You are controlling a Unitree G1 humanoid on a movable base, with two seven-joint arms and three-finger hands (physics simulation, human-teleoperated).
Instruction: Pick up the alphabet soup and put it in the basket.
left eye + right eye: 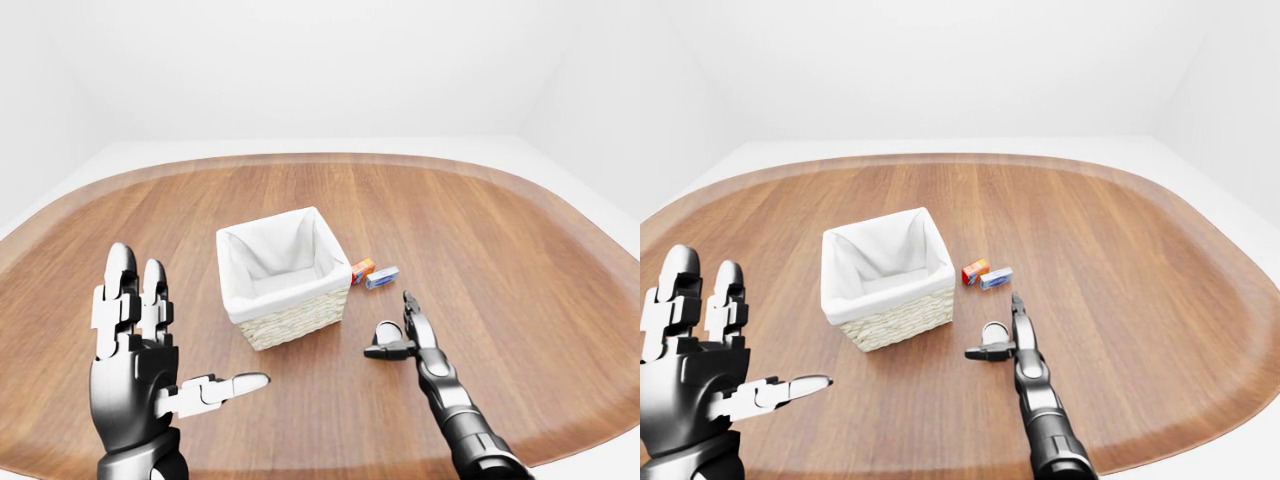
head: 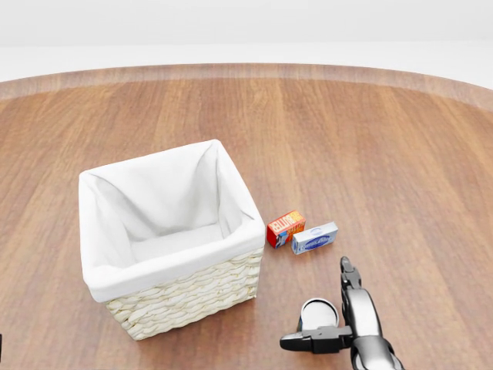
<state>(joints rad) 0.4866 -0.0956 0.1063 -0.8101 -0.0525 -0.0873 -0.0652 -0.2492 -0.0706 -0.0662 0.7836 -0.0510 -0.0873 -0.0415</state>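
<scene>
The head view looks steeply down, close on the basket (image 2: 171, 240) and the wooden surface (image 2: 370, 139). The left-eye and right-eye views sit further off, facing across the whole surface to the white walls, and share the basket, slightly offset sideways.

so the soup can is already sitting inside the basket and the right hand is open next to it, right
Not quite. The head view shows the alphabet soup standing on the table, to the right of the basket and outside it; the basket's white lining holds nothing. The rest is right: the right hand is open beside the can, its fingers held together and not closed round it.
</scene>
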